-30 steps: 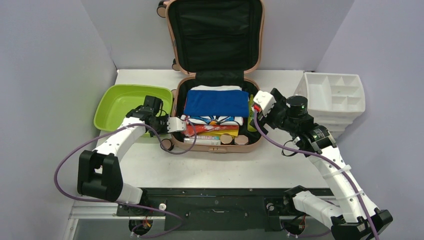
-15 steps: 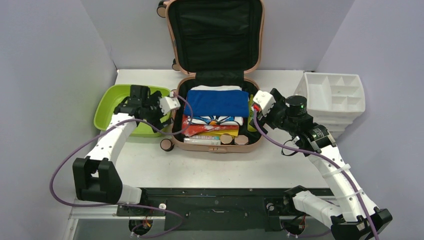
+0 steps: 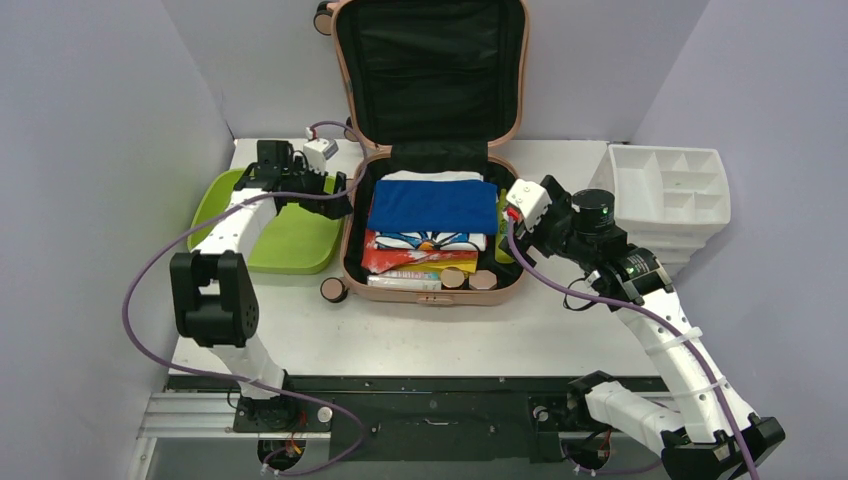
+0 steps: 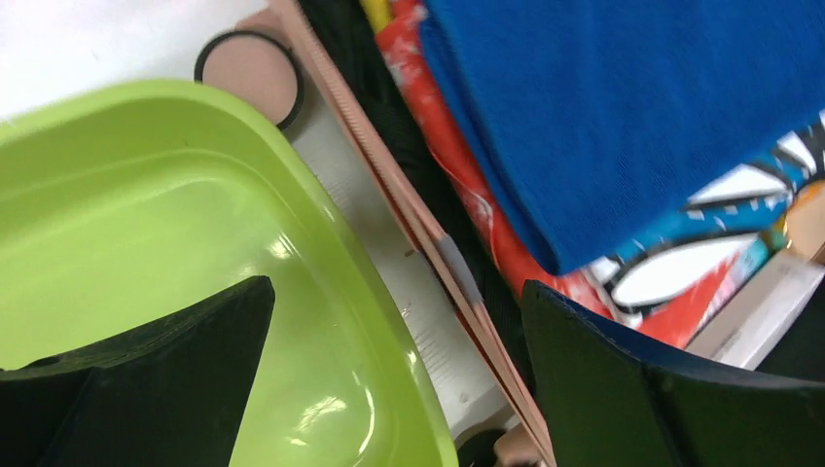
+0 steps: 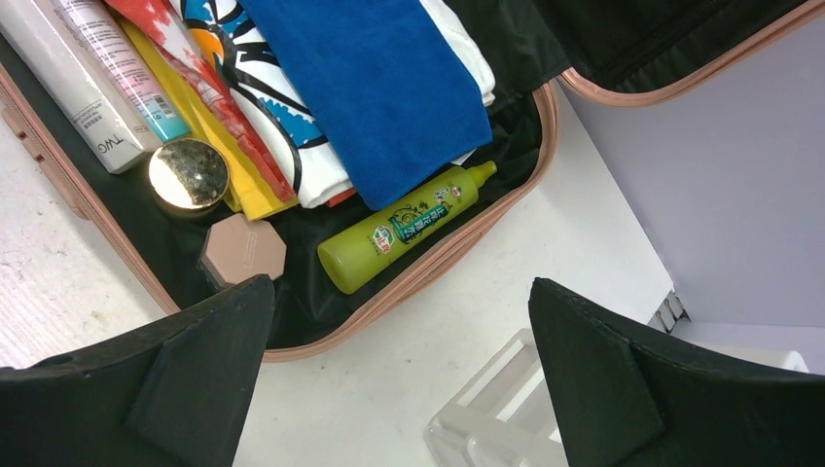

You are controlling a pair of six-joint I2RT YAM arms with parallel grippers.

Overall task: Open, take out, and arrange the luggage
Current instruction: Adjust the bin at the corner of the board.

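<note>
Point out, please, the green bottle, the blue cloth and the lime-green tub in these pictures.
green bottle [image 5: 402,230]: right wrist view, on its label at mid-body.
blue cloth [image 3: 433,206]: top external view, middle of its folded top face.
lime-green tub [image 4: 146,224]: left wrist view, on its bare inner floor.

The luggage is seen to have a smooth, hard pink shell, lined with matt black fabric lining. The green tub is glossy plastic, marked by bright highlights. The blue towel is soft, napped cloth. A shiny, metallic-looking lid and a glossy plastic bottle are shown. The counter is matt white.
</note>
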